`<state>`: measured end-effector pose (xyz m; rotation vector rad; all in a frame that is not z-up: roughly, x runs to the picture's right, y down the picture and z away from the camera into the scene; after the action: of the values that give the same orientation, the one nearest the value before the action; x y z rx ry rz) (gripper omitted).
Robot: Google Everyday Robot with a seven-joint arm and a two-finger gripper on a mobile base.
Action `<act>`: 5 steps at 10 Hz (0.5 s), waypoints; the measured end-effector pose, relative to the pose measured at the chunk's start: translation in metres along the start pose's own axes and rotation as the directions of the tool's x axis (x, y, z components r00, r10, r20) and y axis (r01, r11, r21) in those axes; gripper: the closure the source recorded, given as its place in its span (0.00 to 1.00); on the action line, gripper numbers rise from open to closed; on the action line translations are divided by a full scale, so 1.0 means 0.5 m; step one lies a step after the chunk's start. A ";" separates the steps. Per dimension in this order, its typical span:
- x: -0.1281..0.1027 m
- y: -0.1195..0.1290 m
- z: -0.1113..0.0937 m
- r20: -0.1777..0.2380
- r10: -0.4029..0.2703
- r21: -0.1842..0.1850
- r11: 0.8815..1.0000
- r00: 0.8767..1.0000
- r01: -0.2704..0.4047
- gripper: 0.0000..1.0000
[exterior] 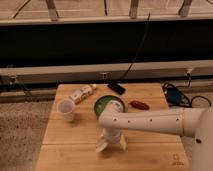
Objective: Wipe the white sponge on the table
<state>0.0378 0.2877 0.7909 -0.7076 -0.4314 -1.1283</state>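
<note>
My gripper (112, 144) points straight down at the front middle of the light-brown wooden table (65, 150), just in front of the green bowl. Its two pale fingers (102, 146) stand apart with their tips at the table top, so it is open. The white arm reaches in from the right edge of the camera view. The white sponge is hidden; the gripper covers the spot beneath it and I cannot make out a pad there.
A green bowl (106, 104) sits behind the gripper. A translucent white cup (65, 108) stands at the left, a white tube (83, 93) behind it. A black flat object (116, 88) and a reddish-brown item (138, 104) lie at the back right. Cables (175, 95) lie beyond the right edge.
</note>
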 end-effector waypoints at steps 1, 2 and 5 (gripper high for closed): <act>0.003 0.001 0.005 0.007 0.004 0.000 1.000 1.000 -0.004 0.20; 0.005 0.000 0.010 0.007 0.004 -0.002 1.000 1.000 -0.004 0.20; 0.005 -0.003 0.006 0.005 0.002 0.001 1.000 1.000 -0.002 0.20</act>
<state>0.0372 0.2880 0.7952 -0.7104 -0.4353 -1.1250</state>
